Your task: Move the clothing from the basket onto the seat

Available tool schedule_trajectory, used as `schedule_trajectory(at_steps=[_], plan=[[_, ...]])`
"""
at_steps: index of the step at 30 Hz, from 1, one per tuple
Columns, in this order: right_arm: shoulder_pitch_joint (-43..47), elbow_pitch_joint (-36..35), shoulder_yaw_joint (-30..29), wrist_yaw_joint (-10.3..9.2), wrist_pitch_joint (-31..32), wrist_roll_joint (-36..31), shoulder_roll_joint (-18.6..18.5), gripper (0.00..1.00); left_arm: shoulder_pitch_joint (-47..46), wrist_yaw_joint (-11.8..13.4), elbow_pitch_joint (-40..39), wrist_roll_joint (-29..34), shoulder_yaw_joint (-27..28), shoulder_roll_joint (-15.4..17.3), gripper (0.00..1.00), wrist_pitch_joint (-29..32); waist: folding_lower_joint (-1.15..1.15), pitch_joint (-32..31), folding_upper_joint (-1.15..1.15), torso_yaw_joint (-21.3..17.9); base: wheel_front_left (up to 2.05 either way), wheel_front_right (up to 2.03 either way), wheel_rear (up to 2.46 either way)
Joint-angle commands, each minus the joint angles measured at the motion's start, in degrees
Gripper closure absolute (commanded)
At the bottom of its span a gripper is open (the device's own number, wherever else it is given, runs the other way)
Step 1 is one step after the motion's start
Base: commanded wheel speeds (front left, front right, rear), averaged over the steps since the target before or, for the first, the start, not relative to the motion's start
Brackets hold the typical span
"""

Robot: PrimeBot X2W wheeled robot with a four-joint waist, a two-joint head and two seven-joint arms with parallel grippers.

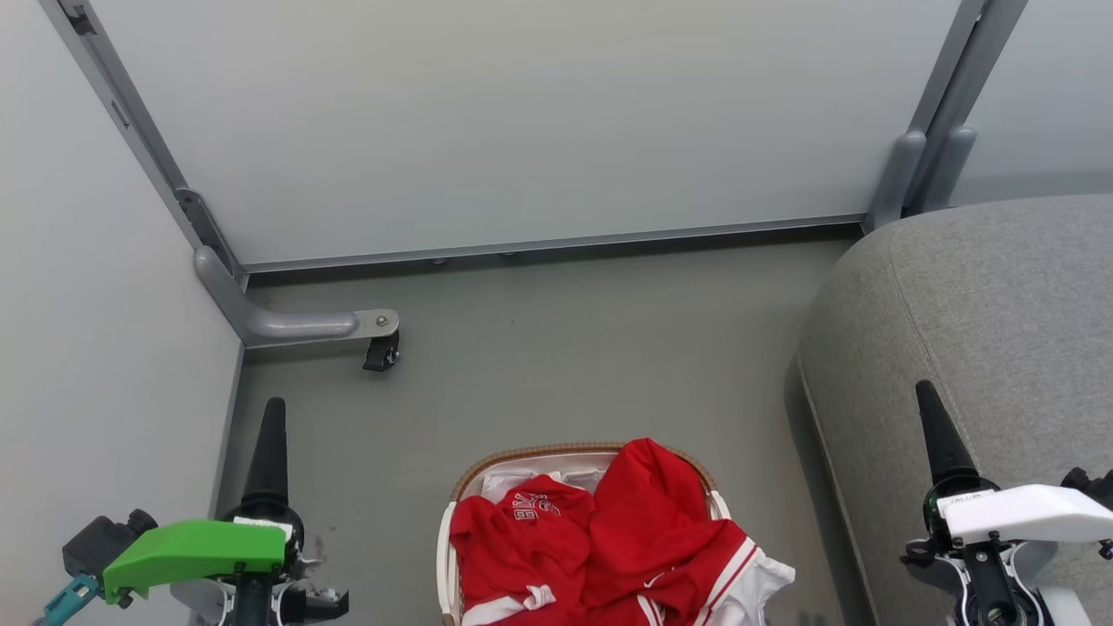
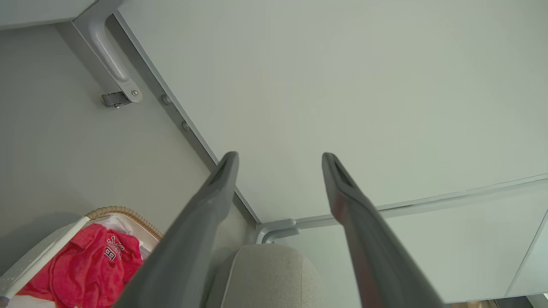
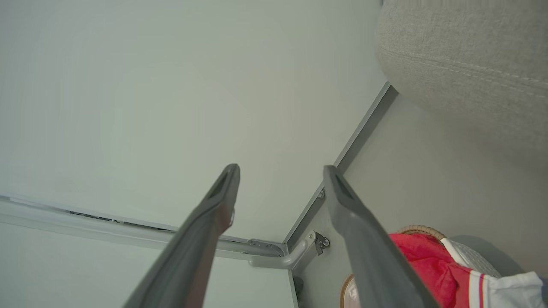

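The left hand (image 2: 279,158) is spread wide. In its wrist view the two long dark fingers (image 2: 201,214) stand well apart with pale wall panel showing between them, and they close on nothing and touch nothing. The right hand (image 3: 280,169) is spread equally wide, its fingers framing bare wall and a strip of grey floor (image 1: 565,348), and it too grips nothing. In the head view the left hand sits at the lower left under its green cover, one finger pointing up beside the side partition and well apart from the basket (image 1: 522,454). The right hand sits at the lower right under its white cover, its finger pointing up over the front part of the seat (image 1: 1000,304); whether it touches the fabric cannot be told. The clothing (image 1: 609,530) lies heaped in the basket between the two hands as a red bundle. White lettering shows on the left garment, white stripes run along the lower folds, and a white-trimmed corner spills over the basket's right rim toward the seat. A bit of white cloth liner (image 1: 504,480) shows at the far end, under the brown woven rim. The basket stands on the floor just beside the seat, the large grey cushion with a stitched seam that fills the right side of the head view. Beyond them a pale wall panel (image 1: 522,130) meets the floor, and a grey bracket foot with a small black caster (image 1: 381,352) stands at the left corner.
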Motion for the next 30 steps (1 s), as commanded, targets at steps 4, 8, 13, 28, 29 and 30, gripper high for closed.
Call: schedule_trajectory(at_steps=[4, 8, 13, 28, 29, 30], plan=[[-0.5, -2.3, 0.4, 0.01, -1.3, -6.9, -0.5, 0.0, -1.5, 0.2, -2.0, 5.9, -0.4, 0.3, 0.0, -1.3, 0.0, 0.1, 0.0, 0.0, 0.0, 0.0, 0.0], [-0.2, -3.2, 0.9, 0.01, -2.2, -12.3, -0.6, 0.0, -1.1, 0.4, -2.8, 10.2, -1.2, 0.3, 0.0, -2.2, 0.0, 0.3, 0.0, 0.0, 0.0, 0.0, 0.0], [0.1, -3.6, 1.1, 0.01, -3.1, -17.2, -0.6, 0.0, -0.5, 0.6, -3.3, 15.2, -2.3, 0.4, 0.0, -3.1, 0.0, 0.4, 0.0, 0.0, 0.0, 0.0, 0.0], [0.9, -3.6, 1.6, 0.01, -5.9, -30.7, -0.7, 0.0, 0.2, 1.2, -2.0, 29.1, -4.8, 0.5, 0.0, -5.8, 0.0, 0.5, 0.0, 0.1, 0.0, 0.0, 0.0], [0.9, -3.5, 1.6, 0.01, -6.0, -31.3, -0.7, 0.0, 0.3, 1.2, -1.8, 29.8, -4.9, 0.5, 0.0, -6.0, 0.0, 0.5, 0.0, 0.1, 0.0, 0.0, 0.0], [1.0, -3.5, 1.7, 0.01, -6.3, -31.9, -0.7, 0.0, 0.4, 1.3, -1.6, 30.6, -5.0, 0.5, 0.0, -6.2, 0.0, 0.5, 0.0, 0.1, 0.0, 0.0, 0.0]])
